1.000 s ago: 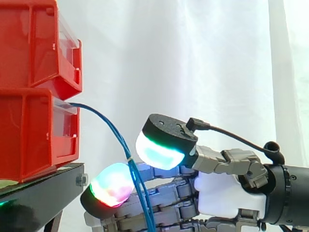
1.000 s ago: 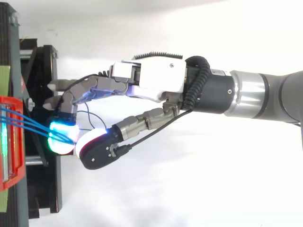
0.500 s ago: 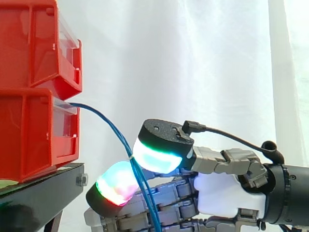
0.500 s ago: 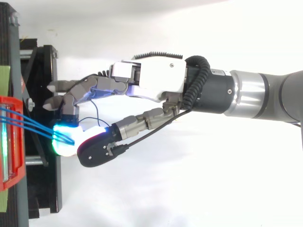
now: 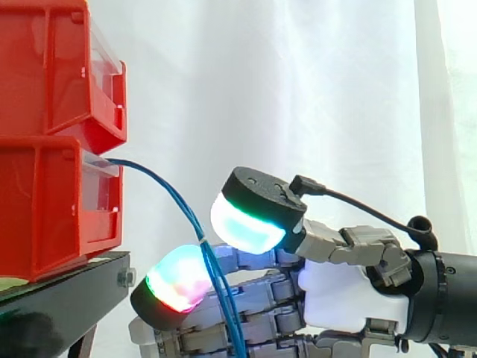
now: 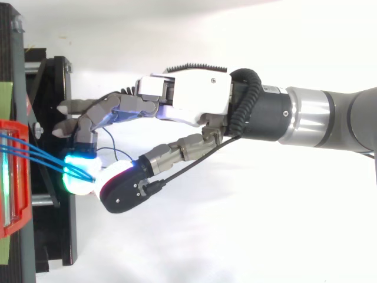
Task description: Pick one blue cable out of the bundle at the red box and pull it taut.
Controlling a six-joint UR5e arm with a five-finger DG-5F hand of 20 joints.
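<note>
Hand (image 6: 194, 97) comes in low, palm side-on, thumb on top. Thumb pad (image 5: 250, 224) and one curled finger's pad (image 5: 177, 280) close on each other with the blue cables (image 5: 175, 201) running between them. From above the two pads look touching, strands going right into the meeting point. From the side a slim gap shows, strands passing through it. So a pinch on the bundle, probably light; cannot tell if one strand is singled out. Other fingers are straighter, reaching toward the black stand (image 5: 67, 294), holding nothing.

Key relation: the cables leave the front of the lower red box (image 5: 45, 209), which sits on the stand on the side away from the arm and higher than the pinch. Their long axis slopes from the box down to the pads, then carries on down past the fingers and out of the side view. The run from box to pinch bows, so it is slack, not taut.

Judgement: grip step nearly done. The pull has to go away from the box, back along the arm.

An upper red bin (image 5: 52, 67) is stacked on the box, with the white curtain (image 5: 298, 89) behind.
</note>
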